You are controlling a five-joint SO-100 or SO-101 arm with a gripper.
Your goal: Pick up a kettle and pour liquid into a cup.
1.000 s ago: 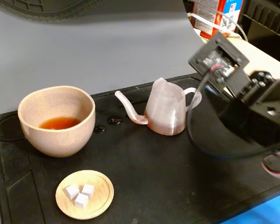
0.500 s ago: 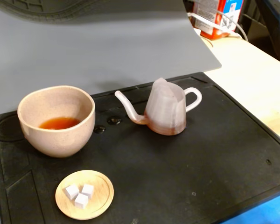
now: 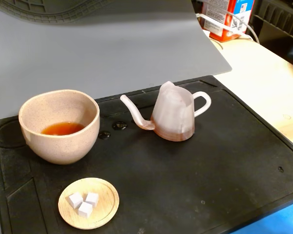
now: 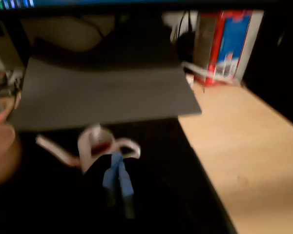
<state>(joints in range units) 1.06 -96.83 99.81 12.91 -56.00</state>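
The kettle (image 3: 174,118) stands upright on the black mat (image 3: 224,161) at centre frame in the fixed view. Its spout (image 3: 133,111) points left toward the cup (image 3: 59,126), and its loop handle (image 3: 203,103) faces right. The cup sits at left of frame, well apart from the kettle, and already holds a shallow pool of reddish-brown liquid (image 3: 62,128). A reddish tint shows low in the kettle body, which suggests some liquid remains there. A wooden dish (image 3: 88,203) with white cubes (image 3: 84,202) lies at lower left, in front of the cup.

No arm appears in the fixed view. In the wrist view the gripper (image 4: 118,183) shows as a blurred blue shape at lower centre, just in front of the kettle's handle (image 4: 128,147). Its fingers are pressed together; it does not appear to be holding anything.

Judgement on the step in hand: the cup has been served, and the kettle is either set down or awaiting another grasp. For a grasp, the fingers should straddle the loop handle squarely, and the kettle should stay level until the spout tip is over the cup.

Limits on what can be made out:
- The wrist view is dark and motion-blurred.
- The cup is cut off at its left edge in that view.
- The kettle's fill level is uncertain.
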